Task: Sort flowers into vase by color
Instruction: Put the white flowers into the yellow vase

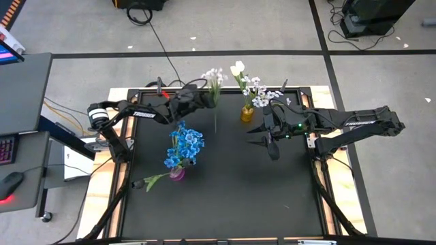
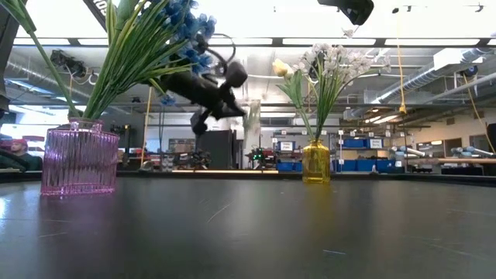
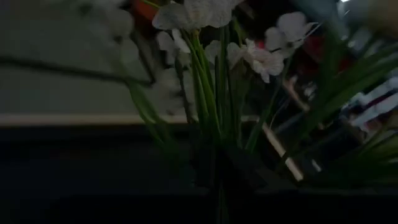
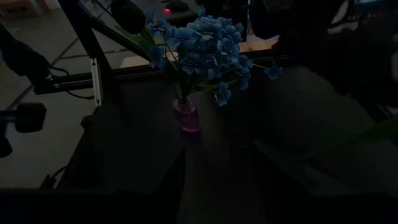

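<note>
My left claw [image 1: 208,101] is clamped shut on a white spray [image 1: 214,76], holding it off the table [image 1: 231,197] by its thin green stem, which hangs down below my fingers. In my left wrist view the white blossoms [image 3: 199,12] stand right in front of me on their bundle of green stalks. The stem's lower end does not reach the table top.

Just beside that claw, toward my right arm, stands the yellow vase [image 1: 247,113], near the far edge of the table. It already carries white flowers [image 1: 257,92]: small white blossoms and a pale tulip bud [image 1: 237,68] leaning out at the top. From the low view the yellow vase [image 2: 315,162] stands upright with its stems fanning out.

My right claw [image 1: 262,136] hangs a little past that vase, on its near side, above the table with its fingers spread and nothing between them.

Nearer the front, on the other side of my left claw, the pink vase [image 1: 177,173] stands upright with the blue flowers [image 1: 184,146] bunched in it. My right wrist view looks across at that vase [image 4: 187,116] and its blue blossoms [image 4: 208,43].

Just beside the pink vase, farther out toward the table's left edge, one green stem [image 1: 154,180] leans out from the bunch.
</note>
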`<state>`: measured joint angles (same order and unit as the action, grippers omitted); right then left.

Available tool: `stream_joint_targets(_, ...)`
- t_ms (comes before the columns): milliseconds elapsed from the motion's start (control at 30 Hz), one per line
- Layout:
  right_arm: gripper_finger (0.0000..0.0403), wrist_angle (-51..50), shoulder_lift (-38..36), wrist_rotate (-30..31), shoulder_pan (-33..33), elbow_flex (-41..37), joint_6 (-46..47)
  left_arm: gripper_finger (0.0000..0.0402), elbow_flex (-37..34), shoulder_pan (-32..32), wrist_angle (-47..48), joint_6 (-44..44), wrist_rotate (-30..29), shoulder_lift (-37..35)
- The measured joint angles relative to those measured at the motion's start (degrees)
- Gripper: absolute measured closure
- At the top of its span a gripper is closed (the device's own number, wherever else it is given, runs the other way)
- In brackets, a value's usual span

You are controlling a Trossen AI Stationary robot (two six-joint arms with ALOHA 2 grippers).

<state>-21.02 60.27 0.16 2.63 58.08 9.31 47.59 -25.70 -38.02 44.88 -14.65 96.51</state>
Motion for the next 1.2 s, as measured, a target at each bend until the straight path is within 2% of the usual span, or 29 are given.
stream_joint_targets(233, 0.0213, 0.0, 0.0, 0.0, 0.0, 0.0, 0.01, 0.0381, 0.01, 2.31, -10.86, -7.25, -7.86, -0.01)
stream_joint_targets(400, 0.0213, 0.0, 0.0, 0.0, 0.0, 0.0, 0.01, 0.0381, 0.0, 4.02, -16.22, -11.76, -11.21, 0.0)
stream_joint_targets(767, 0.0213, 0.0, 0.0, 0.0, 0.0, 0.0, 0.01, 0.0381, 0.02, 10.07, -28.9, -33.18, -10.93, 0.0)
stream_joint_targets(1000, 0.0213, 0.0, -0.02, 0.0, 0.02, 0.0, 0.01, 0.0381, 0.02, 12.65, -36.89, -39.58, -10.42, 0.0)
stream_joint_targets(1200, 0.0213, 0.0, -0.01, 0.0, 0.0, 0.0, 0.01, 0.0381, 0.02, 13.42, -41.55, -45.08, -6.91, 0.0)
